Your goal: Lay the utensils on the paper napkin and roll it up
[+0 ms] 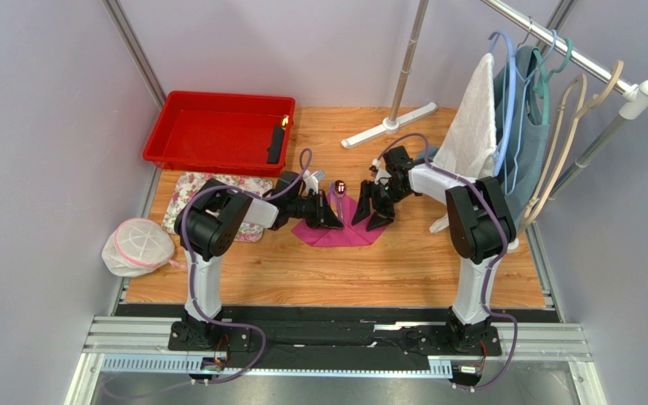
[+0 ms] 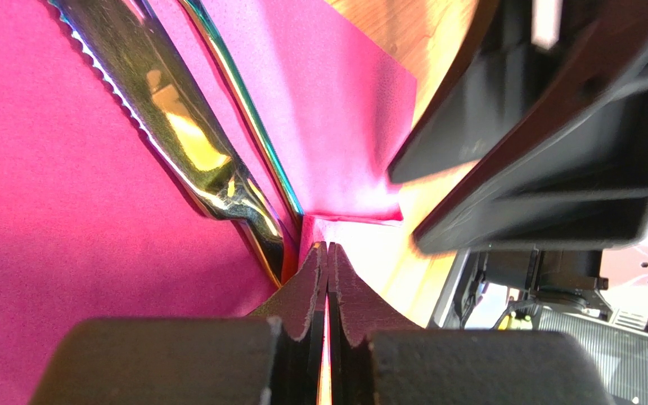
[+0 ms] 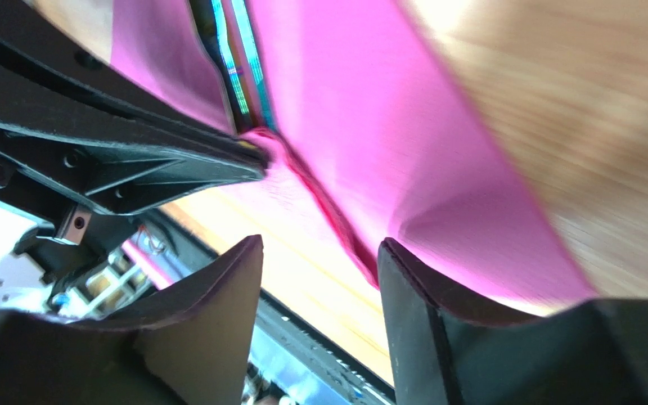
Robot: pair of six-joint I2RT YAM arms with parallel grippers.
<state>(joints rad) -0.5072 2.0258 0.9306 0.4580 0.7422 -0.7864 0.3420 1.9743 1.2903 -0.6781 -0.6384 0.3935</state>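
The magenta paper napkin lies mid-table, partly folded up over the utensils. A dark iridescent knife and a thinner piece lie on it; their handles show in the right wrist view, and one end sticks out past the napkin's far edge. My left gripper is shut, pinching a folded napkin edge at its tips. My right gripper is open just to the right of it. The lifted napkin flap rests against its right finger.
A red tray holding a black object stands at the back left. A floral cloth and a white mesh bag lie at the left. A white stand base and a clothes rack with hangers are at the right.
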